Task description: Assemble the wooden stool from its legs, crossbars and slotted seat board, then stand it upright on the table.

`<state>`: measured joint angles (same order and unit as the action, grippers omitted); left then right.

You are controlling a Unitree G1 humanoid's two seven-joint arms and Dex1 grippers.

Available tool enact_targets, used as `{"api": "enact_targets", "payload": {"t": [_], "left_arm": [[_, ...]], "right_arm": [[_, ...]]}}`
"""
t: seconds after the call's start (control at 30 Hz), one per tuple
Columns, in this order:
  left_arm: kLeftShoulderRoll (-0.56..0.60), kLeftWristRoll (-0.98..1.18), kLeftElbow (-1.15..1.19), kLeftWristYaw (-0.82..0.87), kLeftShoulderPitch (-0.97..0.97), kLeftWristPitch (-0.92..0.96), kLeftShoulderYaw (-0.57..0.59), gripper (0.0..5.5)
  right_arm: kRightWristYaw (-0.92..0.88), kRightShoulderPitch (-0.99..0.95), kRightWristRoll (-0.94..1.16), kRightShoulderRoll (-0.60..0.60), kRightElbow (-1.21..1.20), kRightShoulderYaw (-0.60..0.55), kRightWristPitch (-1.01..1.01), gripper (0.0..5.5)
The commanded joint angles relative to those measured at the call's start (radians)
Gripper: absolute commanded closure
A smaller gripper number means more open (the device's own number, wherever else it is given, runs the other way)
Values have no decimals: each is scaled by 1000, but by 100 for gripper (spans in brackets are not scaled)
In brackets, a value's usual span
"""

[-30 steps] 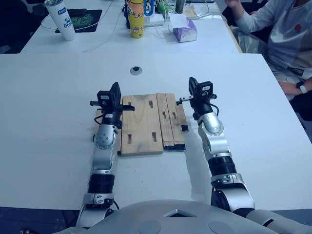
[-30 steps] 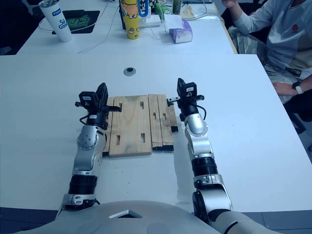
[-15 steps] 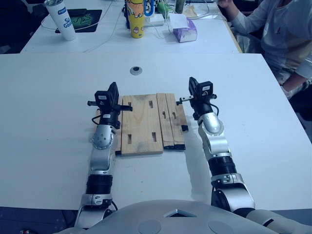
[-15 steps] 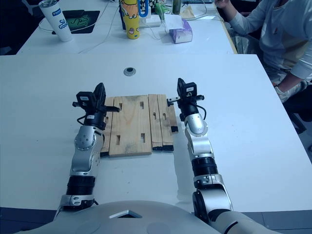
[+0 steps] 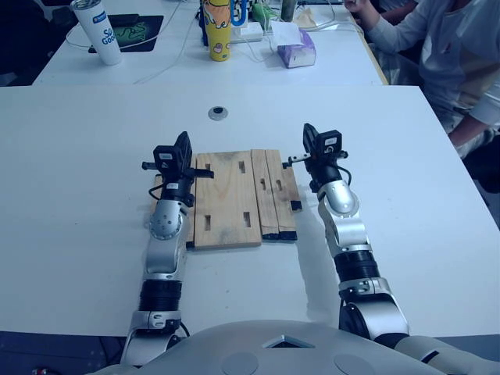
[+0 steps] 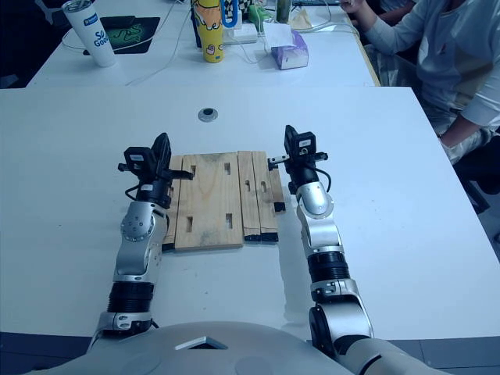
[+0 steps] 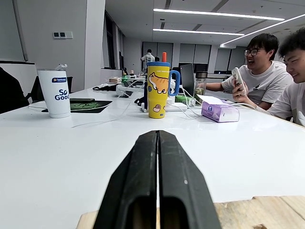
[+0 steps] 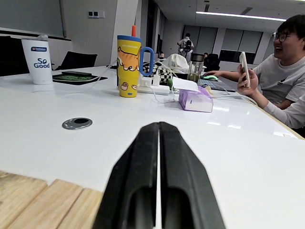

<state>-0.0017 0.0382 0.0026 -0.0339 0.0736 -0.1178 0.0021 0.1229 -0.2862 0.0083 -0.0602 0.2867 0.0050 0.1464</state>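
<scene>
Flat on the white table lie the stool's wooden parts. The wide slotted seat board is in the middle, with two narrower slotted boards against its right side and another strip along its left side. My left gripper hovers over the left edge of the wood, shut with nothing in it; its fingers press together above a board edge. My right gripper sits at the far right corner of the boards, also shut and empty, over bare table just right of the planks.
A round metal grommet is set in the table beyond the boards. The neighbouring table behind holds a white tumbler, a yellow cup and a tissue box. Bare table lies left, right and in front of the boards.
My left gripper swayed slightly to the left and came back. The boards and the right arm have stayed put.
</scene>
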Motion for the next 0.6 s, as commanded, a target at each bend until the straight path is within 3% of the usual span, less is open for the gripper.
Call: {"api": "enact_targets", "payload": {"t": [0.03, 0.6], "left_arm": [[-1, 1, -14, 2, -4, 10, 2, 550], [2, 3, -16, 0, 2, 11, 6, 550]], "right_arm": [[0, -12, 7, 2, 0, -3, -7, 547], [-5, -15, 6, 3, 5, -5, -6, 547]]}}
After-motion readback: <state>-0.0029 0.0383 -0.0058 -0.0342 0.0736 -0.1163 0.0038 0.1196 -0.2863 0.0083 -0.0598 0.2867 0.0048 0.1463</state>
